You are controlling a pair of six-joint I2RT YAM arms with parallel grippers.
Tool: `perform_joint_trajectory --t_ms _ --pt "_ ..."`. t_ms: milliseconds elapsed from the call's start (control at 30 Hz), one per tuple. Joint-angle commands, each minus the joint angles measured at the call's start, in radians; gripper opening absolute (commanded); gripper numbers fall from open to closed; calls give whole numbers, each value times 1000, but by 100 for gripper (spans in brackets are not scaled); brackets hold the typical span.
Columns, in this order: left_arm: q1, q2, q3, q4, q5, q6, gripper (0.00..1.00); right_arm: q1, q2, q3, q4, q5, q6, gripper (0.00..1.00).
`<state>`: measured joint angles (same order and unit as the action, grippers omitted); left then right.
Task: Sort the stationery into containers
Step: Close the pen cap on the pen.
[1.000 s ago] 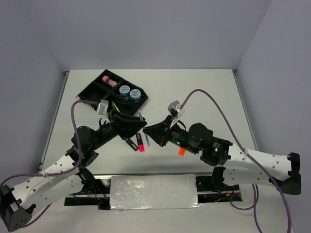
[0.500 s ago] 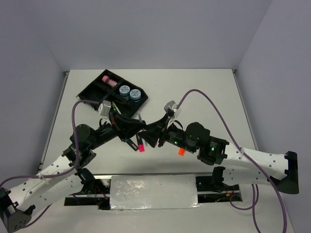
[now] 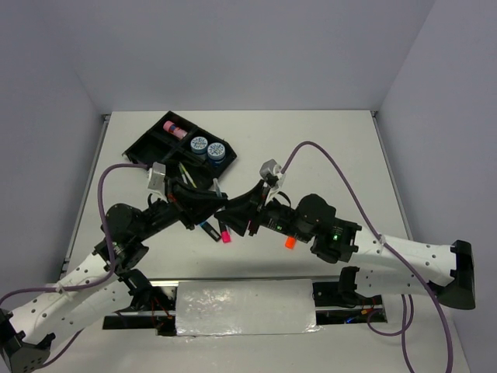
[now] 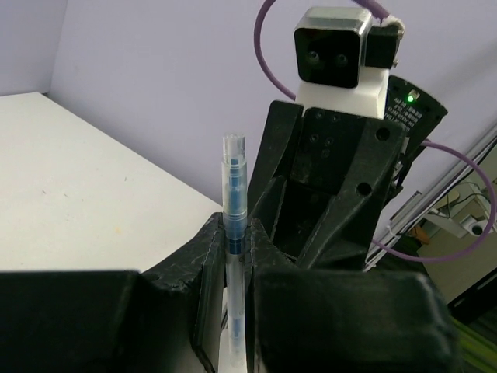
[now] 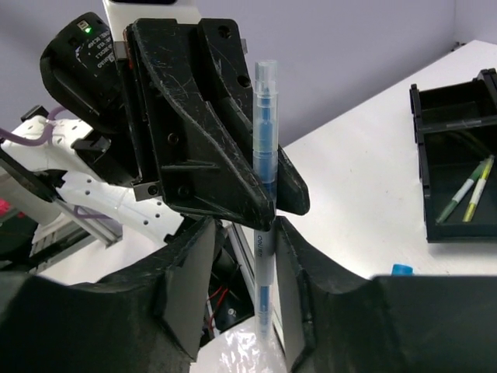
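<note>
My left gripper (image 3: pixel 220 203) is shut on a thin clear pen with blue ink (image 4: pixel 234 194) and holds it above the table's middle; its jaws (image 4: pixel 235 233) pinch the barrel. My right gripper (image 3: pixel 235 210) meets it head-on. In the right wrist view the right gripper (image 5: pixel 245 233) is open and straddles the pen's (image 5: pixel 265 140) lower barrel, with a gap on one side. The black four-compartment tray (image 3: pixel 147 144) at the back left holds two blue tubs (image 3: pixel 199 144), a pink-capped tube (image 3: pixel 174 128) and thin pens (image 5: pixel 466 190).
A pink highlighter (image 3: pixel 225 235) and a blue highlighter (image 3: pixel 208 228) lie on the table under the grippers. An orange highlighter (image 3: pixel 289 242) lies beside the right arm. Purple cables loop over both arms.
The two grippers have shifted left together. The right gripper has opened its jaws around the pen that the left gripper has closed on.
</note>
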<state>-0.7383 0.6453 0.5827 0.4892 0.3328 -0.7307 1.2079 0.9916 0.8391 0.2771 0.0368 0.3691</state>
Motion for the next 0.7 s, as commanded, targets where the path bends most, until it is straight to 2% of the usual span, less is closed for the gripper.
perform_joint_trajectory --t_ms 0,167,300,400,433,467,500,567,600,667 --pt "-12 -9 22 95 9 -9 0 2 48 9 11 -8 2 46" --pt "-12 -12 45 55 -1 7 0 4 56 14 -35 61 -12 52" --pt "-12 -21 49 25 -15 20 0 4 38 -9 -26 95 -10 48" --pt "-12 -13 42 38 -14 11 0 4 38 -5 5 37 -19 28" --pt "-12 -10 42 41 -11 10 0 5 39 0 7 13 -24 12" --pt "-12 -4 42 43 -9 8 0 5 41 3 10 5 -22 3" --pt "-12 4 42 40 -9 5 2 4 39 2 22 0 -21 0" --pt "-12 5 46 28 -15 8 16 4 30 -6 34 -14 -18 0" --pt "-12 4 49 13 -27 16 37 5 27 -12 37 -11 -16 0" --pt "-12 1 71 -15 -64 28 55 4 21 -17 31 6 -12 0"
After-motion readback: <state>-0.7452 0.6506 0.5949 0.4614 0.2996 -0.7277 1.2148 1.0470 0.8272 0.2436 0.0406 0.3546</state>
